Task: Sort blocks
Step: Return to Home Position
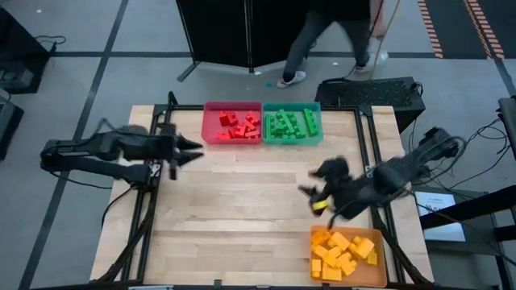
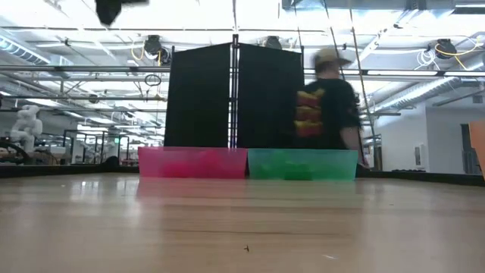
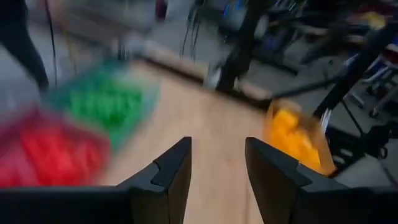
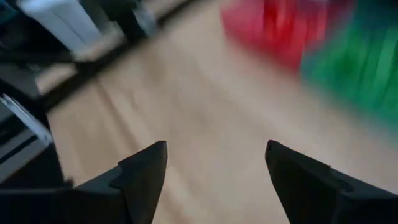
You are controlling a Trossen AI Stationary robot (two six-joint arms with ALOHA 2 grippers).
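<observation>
Red blocks [image 1: 238, 125] lie in the red tray [image 1: 206, 121], green blocks [image 1: 290, 125] in the teal tray [image 1: 319, 121], and yellow blocks [image 1: 343, 251] in the orange tray [image 1: 380, 242]. My left gripper [image 1: 197, 149] [image 3: 217, 146] is open, above the table just left of the red tray, and empty. My right gripper [image 1: 313, 200] [image 4: 216, 146] is open above the table, just beyond the orange tray's far left corner, with nothing between its fingers. A small yellow band [image 1: 320, 206] shows on it.
Red and teal trays sit side by side at the table's far edge [image 2: 193, 163] [image 2: 303, 164]; the orange tray is at the near right corner. Bare wood [image 1: 242, 209] spans the middle. A person [image 2: 326, 106] walks behind the table, in front of black screens.
</observation>
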